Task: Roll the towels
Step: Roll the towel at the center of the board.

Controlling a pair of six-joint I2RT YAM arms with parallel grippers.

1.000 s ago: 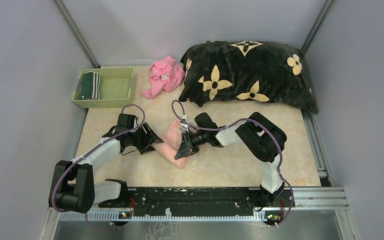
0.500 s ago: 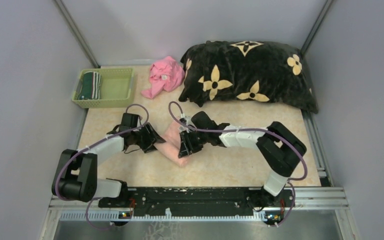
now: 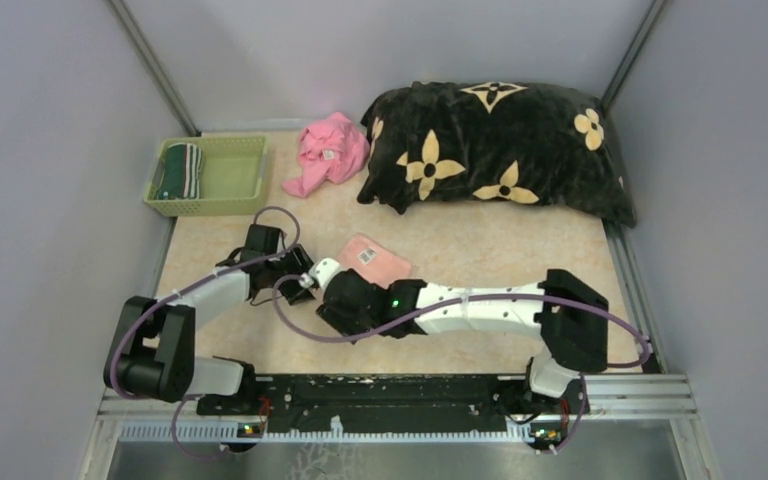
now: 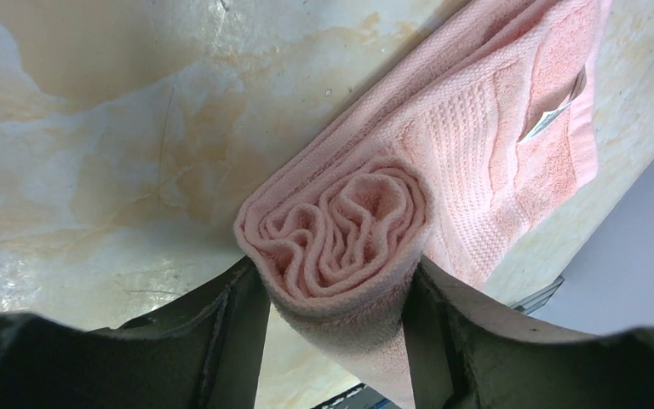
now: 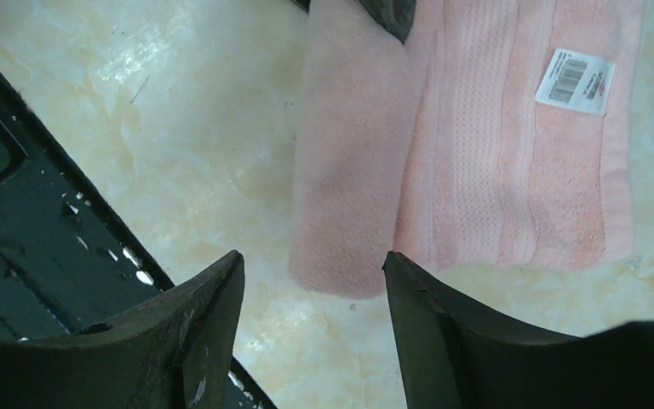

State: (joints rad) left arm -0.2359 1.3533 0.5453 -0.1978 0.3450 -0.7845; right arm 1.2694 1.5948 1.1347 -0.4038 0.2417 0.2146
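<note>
While 1 striped towel (image 3: pixel 180 171) (green) sits in basket (image 3: pixel 235 204), left claw (image 4: pixel 334 294) clamps pink towel (image 4: pixel 477 145), right claw (image 5: pixel 313 260) gapes.

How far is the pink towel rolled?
Partly rolled: the towel has a spiral roll at one end, while its labelled tail lies flat.

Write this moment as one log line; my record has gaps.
pink towel: partly rolled | left end effector: grips its rolled end | right end effector: open above it

the salmon-pink towel (image 4: pixel 341 230) is plain, the green towel (image 3: pixel 180 170) white-striped, the black blanket (image 3: pixel 550 150) tan-flowered.
</note>
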